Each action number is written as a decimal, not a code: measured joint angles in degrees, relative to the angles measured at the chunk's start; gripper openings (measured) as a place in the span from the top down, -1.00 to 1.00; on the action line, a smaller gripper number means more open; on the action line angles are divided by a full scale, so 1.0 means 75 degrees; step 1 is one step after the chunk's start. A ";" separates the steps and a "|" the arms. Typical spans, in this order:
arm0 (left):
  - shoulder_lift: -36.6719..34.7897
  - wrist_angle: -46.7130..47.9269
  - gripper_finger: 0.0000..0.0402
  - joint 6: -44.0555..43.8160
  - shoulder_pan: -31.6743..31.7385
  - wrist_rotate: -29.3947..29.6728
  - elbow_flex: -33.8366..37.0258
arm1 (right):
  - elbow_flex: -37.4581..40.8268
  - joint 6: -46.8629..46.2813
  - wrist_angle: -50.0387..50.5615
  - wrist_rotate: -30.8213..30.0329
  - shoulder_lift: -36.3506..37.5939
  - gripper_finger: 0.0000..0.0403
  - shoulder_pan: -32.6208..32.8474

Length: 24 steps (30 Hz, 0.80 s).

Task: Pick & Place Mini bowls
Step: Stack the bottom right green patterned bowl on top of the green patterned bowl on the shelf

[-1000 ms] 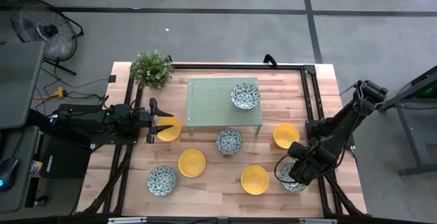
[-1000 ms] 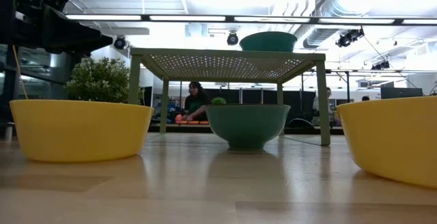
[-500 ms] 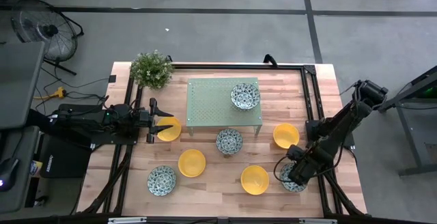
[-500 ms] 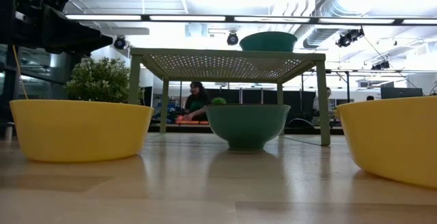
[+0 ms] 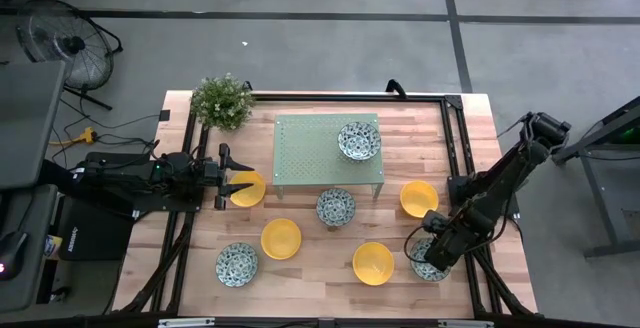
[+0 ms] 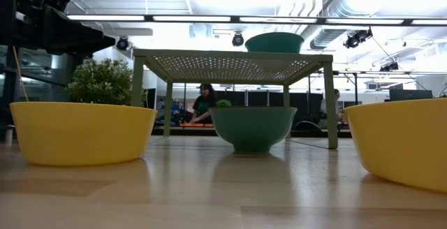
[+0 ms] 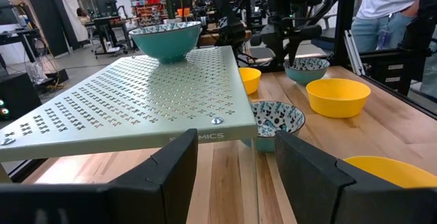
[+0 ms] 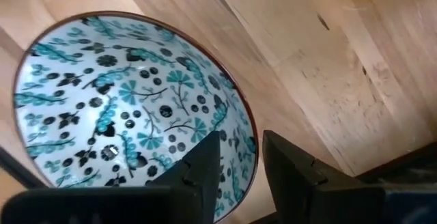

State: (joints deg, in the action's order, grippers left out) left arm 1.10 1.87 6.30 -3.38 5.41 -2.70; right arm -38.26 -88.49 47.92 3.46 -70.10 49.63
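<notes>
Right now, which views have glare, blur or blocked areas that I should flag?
Low view: bright ceiling lights wash out the top, and the near yellow bowl is cut by the frame edge. Left wrist view: the left gripper looms soft and dark across the foreground, hiding table. Right wrist view: the right gripper's fingers cover part of the patterned bowl. High view: evenly lit.

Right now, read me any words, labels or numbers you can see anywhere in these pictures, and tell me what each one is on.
"...MICS": raised letters on the front edge of the pale green perforated stand; the first letters are too blurred to read.
Pale label on the dark box beside the left arm: too small to read.
No other text can be read.
</notes>
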 joint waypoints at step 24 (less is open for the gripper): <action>-0.0001 0.0000 0.05 -0.0001 0.0000 0.0000 -0.0002 | 0.0192 0.0227 -0.0351 0.0122 0.0046 0.95 -0.0009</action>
State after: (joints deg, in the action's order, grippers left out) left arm 1.10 1.87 6.30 -3.38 5.41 -2.71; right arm -36.82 -86.78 45.29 4.37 -69.76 49.56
